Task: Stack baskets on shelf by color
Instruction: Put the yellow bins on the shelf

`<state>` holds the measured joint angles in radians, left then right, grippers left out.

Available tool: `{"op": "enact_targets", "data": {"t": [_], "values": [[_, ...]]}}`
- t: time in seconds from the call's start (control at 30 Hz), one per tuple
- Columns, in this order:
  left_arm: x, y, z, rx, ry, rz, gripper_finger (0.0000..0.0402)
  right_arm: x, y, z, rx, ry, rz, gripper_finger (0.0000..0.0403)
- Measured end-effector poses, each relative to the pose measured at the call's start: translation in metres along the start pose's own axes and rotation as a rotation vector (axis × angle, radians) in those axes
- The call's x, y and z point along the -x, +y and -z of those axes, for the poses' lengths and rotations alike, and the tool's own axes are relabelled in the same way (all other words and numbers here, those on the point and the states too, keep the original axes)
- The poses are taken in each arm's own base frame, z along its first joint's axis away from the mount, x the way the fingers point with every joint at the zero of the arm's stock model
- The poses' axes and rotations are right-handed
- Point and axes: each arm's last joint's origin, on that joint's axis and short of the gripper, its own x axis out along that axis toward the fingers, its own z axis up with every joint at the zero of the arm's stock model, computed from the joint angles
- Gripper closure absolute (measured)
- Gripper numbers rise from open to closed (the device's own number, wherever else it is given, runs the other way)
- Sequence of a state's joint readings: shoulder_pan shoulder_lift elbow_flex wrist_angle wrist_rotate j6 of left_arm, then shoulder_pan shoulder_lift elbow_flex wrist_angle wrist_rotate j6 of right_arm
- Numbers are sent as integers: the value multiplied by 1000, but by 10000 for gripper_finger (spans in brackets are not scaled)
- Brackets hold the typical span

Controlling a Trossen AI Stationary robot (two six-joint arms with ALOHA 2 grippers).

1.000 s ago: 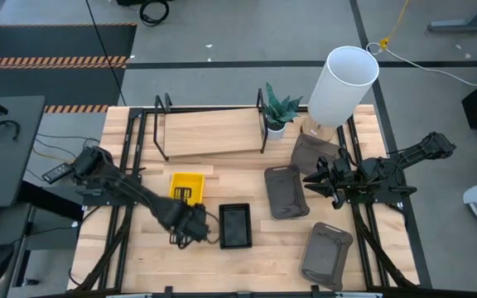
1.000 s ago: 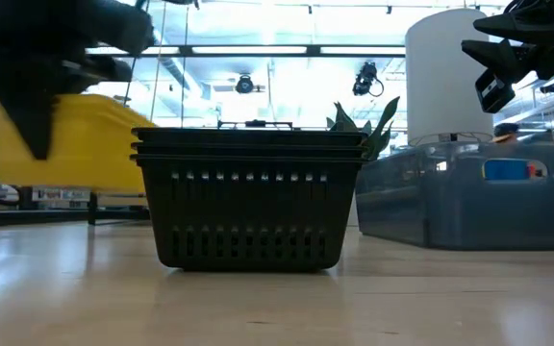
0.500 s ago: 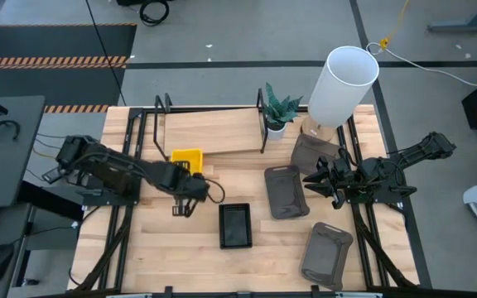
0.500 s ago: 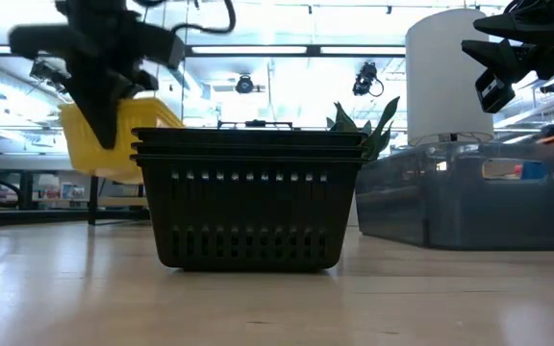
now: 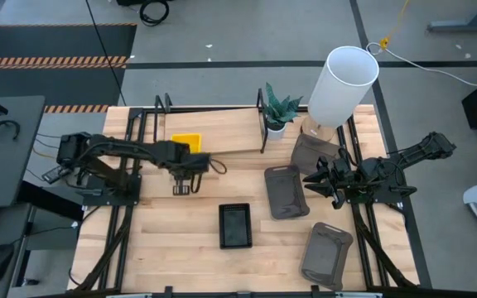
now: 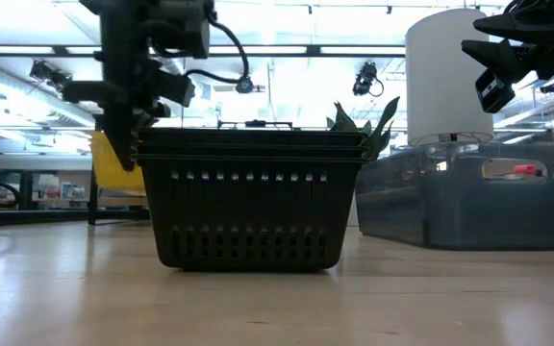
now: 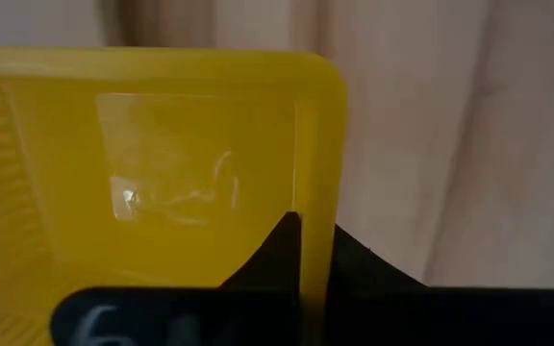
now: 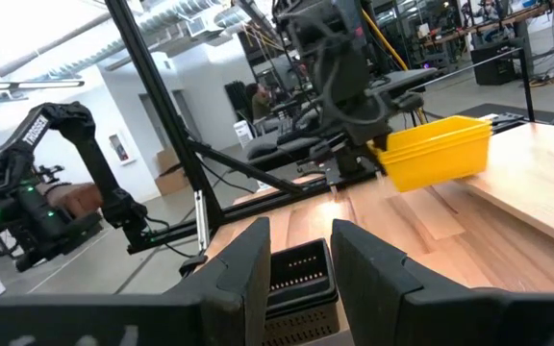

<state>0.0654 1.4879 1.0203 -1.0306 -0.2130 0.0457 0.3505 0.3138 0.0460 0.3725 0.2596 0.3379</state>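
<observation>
My left gripper (image 5: 185, 159) is shut on a bright yellow basket (image 5: 186, 141) at the near edge of the light-wood shelf (image 5: 214, 132). The basket also shows in the low view (image 6: 112, 161) and the right wrist view (image 8: 438, 150). A stack of black baskets (image 5: 234, 225) rests bottom down on the tabletop, in front in the low view (image 6: 248, 197). Three dark grey baskets (image 5: 286, 192) (image 5: 327, 252) (image 5: 313, 154) lie on the table's right half. My right gripper (image 5: 315, 184) hovers open and empty above them. My left gripper holds the yellow basket by its near wall (image 7: 317, 183), close to a corner. One finger (image 7: 279, 245) is inside the basket and one (image 7: 359, 264) outside. The fingers come from above, pointing down. The basket hangs level, open side up, clear of the tabletop.
A white cylinder lamp shade (image 5: 344, 83) and a small potted plant (image 5: 278, 109) stand at the far right of the table. The shelf's black upright rails (image 5: 262, 124) rise at its ends. Bare tabletop lies between the shelf and the black baskets.
My left gripper has swung from beside the black baskets toward the table's far edge, carrying the yellow basket. The basket has gone from above the open tabletop to the shelf's near edge, staying level. My right arm has kept still.
</observation>
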Motion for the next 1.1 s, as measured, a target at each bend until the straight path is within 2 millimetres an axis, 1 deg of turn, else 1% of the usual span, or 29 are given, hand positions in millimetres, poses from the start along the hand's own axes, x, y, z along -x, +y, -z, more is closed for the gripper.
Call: {"op": "enact_targets", "data": {"t": [0.27,0.43,0.6,0.73,0.93,1.03,1.1], "values": [[-9,41,4,23,15,-12,390,0,0,0,0,0,0,284],[-15,72,12,65,30,-22,390,0,0,0,0,0,0,284],[-19,95,19,116,16,-28,390,0,0,0,0,0,0,284],[-21,103,22,130,13,-32,390,0,0,0,0,0,0,284],[-21,104,24,132,27,-23,388,0,0,0,0,0,0,284],[-21,103,25,151,34,-8,374,0,0,0,0,0,-1,284],[-21,101,26,146,49,-4,355,0,0,0,0,0,0,284]]}}
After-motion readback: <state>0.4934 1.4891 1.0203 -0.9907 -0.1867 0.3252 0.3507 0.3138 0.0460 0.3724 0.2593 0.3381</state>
